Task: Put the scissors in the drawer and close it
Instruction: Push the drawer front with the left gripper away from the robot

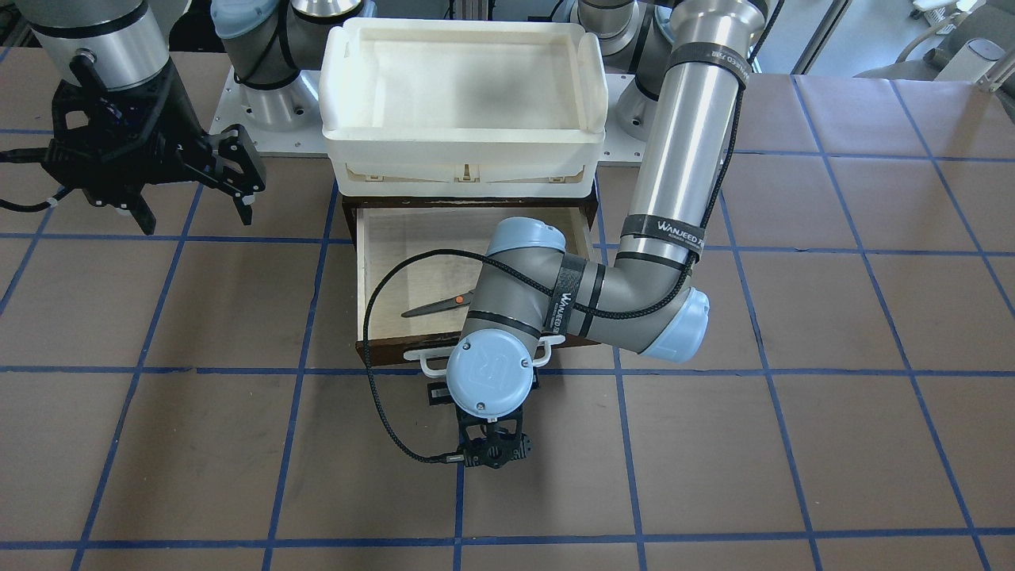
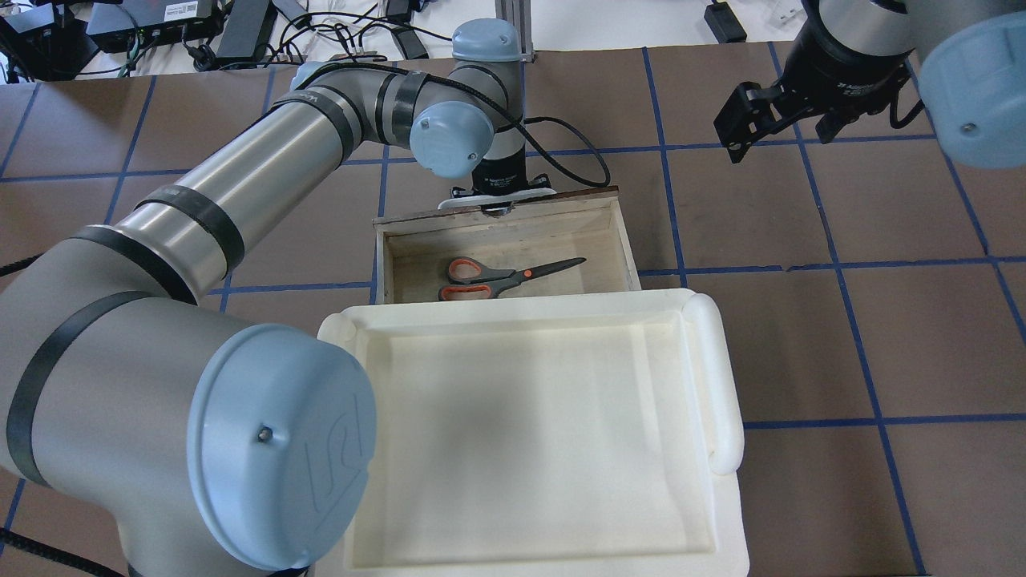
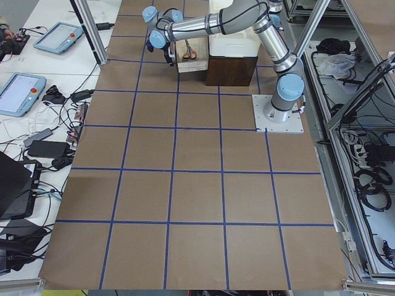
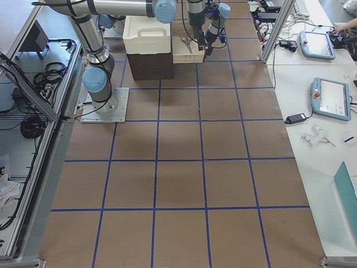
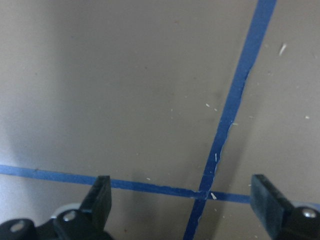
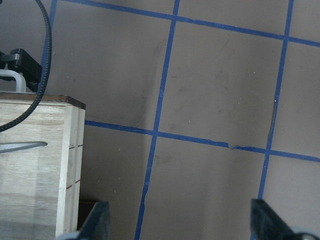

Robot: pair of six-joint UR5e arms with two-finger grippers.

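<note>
The drawer (image 2: 505,218) stands pulled out from under the white foam tray, and its pale inside (image 1: 412,238) shows. The scissors (image 2: 505,276) lie flat in it; they also show in the front view (image 1: 436,307), and a blade tip shows in the right wrist view (image 6: 22,146). My left gripper (image 5: 182,195) is open and empty. It points down at the table just outside the drawer's front, by the white bar handle (image 1: 424,361). My right gripper (image 1: 194,206) is open and empty, off to the side of the drawer above the table (image 6: 182,220).
The white foam tray (image 2: 721,377) sits on top of the dark cabinet behind the drawer. My left arm's elbow and forearm (image 1: 603,293) hang over the drawer's right part. A black cable (image 1: 381,396) loops beside the handle. Brown table with blue tape lines (image 5: 225,125).
</note>
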